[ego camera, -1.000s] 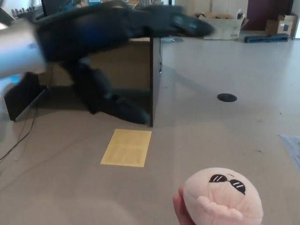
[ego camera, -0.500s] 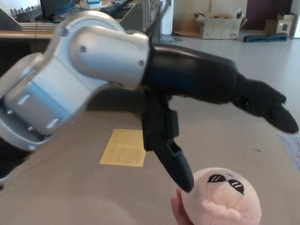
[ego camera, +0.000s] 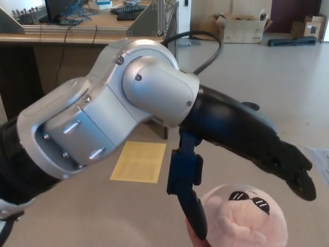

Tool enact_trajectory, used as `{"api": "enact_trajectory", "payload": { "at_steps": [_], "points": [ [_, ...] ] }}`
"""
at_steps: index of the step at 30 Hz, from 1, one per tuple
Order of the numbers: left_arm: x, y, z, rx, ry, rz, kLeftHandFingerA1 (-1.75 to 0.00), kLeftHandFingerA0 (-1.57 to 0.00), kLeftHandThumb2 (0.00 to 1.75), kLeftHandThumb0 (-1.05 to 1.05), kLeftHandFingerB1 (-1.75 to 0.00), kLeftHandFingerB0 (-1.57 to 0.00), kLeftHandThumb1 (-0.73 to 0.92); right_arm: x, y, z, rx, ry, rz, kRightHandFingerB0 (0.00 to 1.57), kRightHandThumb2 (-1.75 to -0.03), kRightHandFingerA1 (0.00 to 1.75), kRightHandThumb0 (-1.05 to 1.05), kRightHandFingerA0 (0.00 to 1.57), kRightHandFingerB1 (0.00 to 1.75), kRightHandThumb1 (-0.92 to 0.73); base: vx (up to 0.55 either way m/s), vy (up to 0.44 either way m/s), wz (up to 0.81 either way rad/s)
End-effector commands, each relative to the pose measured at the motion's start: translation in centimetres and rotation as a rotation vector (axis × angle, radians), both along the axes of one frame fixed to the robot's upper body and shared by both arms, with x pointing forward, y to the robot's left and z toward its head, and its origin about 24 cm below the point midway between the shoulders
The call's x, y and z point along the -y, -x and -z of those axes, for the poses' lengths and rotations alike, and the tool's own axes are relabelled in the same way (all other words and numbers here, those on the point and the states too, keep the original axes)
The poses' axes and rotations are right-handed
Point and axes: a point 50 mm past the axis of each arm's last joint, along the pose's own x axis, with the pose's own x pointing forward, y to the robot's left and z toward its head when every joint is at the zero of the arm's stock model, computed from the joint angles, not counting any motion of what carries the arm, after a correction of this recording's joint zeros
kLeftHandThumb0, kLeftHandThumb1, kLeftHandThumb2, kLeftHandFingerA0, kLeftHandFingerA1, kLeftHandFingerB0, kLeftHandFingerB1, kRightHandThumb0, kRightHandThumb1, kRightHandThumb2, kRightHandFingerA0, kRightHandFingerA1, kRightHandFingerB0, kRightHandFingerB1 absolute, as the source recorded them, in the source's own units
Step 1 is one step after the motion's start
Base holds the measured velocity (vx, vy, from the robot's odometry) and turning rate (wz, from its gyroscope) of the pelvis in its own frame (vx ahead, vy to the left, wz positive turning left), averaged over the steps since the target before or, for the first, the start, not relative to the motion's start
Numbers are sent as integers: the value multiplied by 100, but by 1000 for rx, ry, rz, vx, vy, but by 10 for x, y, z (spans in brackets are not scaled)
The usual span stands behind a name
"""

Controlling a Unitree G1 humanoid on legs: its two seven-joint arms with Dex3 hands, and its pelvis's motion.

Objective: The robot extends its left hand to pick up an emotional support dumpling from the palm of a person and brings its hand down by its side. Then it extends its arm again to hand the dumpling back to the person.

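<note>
**Left hand spreading over the plush dumpling**

At far left, a wooden desk (ego camera: 31,56) is standing against the back of the room, cables trailing across its top. In front of it, the robot's silver-cased left arm (ego camera: 108,118) is filling much of the view, reaching in from the left and angling down toward the lower right. A yellow sheet (ego camera: 139,162) is lying flat on the grey floor (ego camera: 61,216) beneath the arm, fully in view.

Further right, the left hand (ego camera: 234,157) is hanging open, holding nothing. Its thumb (ego camera: 189,200) is pointing downward, its tip lying at the dumpling's left edge, though actual contact is hard to judge. The two thick fingers (ego camera: 293,172) are stretching out to the right, above and apart from the toy's upper right side.

The pink dumpling (ego camera: 244,218), with a black sunglasses face, is sitting at the bottom edge of the view, resting on a person's hand (ego camera: 191,237), of which only a sliver is showing at its lower left.

In the far background at right, cardboard boxes (ego camera: 241,28) are sitting on the floor.
</note>
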Motion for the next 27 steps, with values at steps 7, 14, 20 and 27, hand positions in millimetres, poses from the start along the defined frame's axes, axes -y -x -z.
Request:
{"api": "enact_trajectory", "payload": {
  "at_steps": [7,14,20,27],
  "points": [
    [0,-7,16,53,-67,-38,-14,0,72,-54,-19,-1,36,2,-4,-3,-2,19,22,53,-59,45,-50,64,40,-62,0,0,0],
    [3,-7,19,67,-72,-44,-19,0,77,-55,-23,0,35,3,-6,-5,-8,22,7,52,-59,43,-49,60,40,-63,0,0,0],
    [5,-10,28,63,-57,-50,-17,0,78,-56,-24,0,35,2,-7,-6,-6,59,-20,49,-59,43,-47,57,39,-64,0,0,0],
    [8,-13,36,50,-52,-52,-19,0,78,-55,-27,-1,32,1,-8,-9,9,57,-39,51,-59,45,-43,59,41,-65,0,0,0]
  ]
}}
